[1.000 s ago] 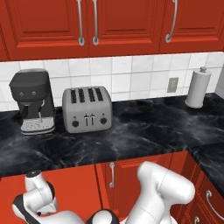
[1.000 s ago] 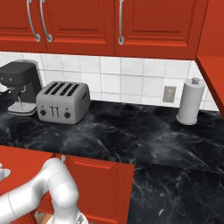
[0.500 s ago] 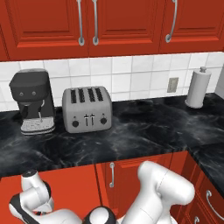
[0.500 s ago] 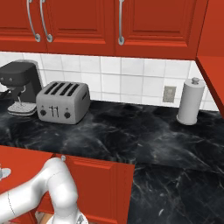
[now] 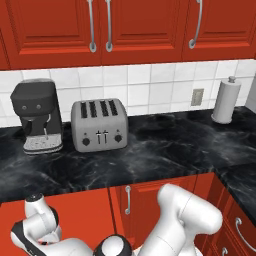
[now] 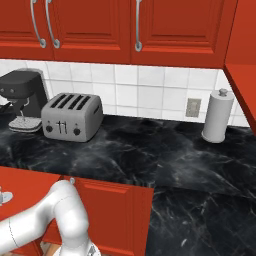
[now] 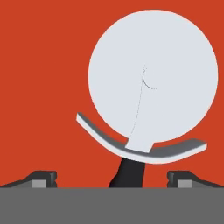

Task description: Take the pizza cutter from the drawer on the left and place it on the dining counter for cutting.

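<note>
The pizza cutter [image 7: 153, 78] lies flat on the plain red floor of the drawer [image 7: 39, 87]. Its round silvery-white wheel looms large and close in the hand view. A curved grey guard crosses below the wheel, and the short black handle [image 7: 129, 173] runs down between my fingers. My gripper [image 7: 112, 179] hovers just over the handle end and is open; one dark fingertip [image 7: 43, 178] is on each side, and neither touches the handle. In the left base view the arm's wrist [image 5: 37, 220] reaches low at the lower left. The dining counter is out of view.
On the black worktop [image 5: 165, 150] against the tiled wall stand a grey toaster [image 5: 98, 125], a black coffee machine [image 5: 37, 115] and a paper towel roll [image 5: 226, 100]. Red wall cabinets hang above. A narrow red cabinet door [image 5: 150, 200] sits below the worktop edge.
The arm has shifted slightly to the left low down by the drawer. The jaws have stayed open.
</note>
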Tool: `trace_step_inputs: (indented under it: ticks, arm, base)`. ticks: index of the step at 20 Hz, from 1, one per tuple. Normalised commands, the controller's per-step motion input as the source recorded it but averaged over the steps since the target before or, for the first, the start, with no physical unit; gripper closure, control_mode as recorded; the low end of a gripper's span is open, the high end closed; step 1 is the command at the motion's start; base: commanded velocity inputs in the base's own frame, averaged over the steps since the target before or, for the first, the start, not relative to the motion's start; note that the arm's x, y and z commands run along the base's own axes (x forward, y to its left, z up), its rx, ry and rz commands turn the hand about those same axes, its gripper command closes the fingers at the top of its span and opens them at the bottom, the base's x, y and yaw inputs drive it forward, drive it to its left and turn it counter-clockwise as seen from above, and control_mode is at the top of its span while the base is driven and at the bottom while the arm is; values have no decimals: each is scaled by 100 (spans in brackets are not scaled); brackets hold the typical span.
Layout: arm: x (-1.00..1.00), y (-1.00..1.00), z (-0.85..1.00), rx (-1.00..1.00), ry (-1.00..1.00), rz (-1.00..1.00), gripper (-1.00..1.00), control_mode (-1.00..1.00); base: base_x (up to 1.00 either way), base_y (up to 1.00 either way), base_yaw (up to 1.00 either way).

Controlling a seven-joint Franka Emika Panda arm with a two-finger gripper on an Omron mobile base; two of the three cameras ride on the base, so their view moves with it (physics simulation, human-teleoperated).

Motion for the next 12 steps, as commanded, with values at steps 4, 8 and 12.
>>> trace_step_inputs:
  ticks: [4,8,12]
  arm:
    - [-8,0,-54,0,0,-2,100,-100]
    - [0,0,-46,0,0,-2,100,-100]
    - [-3,0,-20,0,0,0,100,-100]
  base:
    - [0,0,0]
    - [0,0,0]
    - [0,0,0]
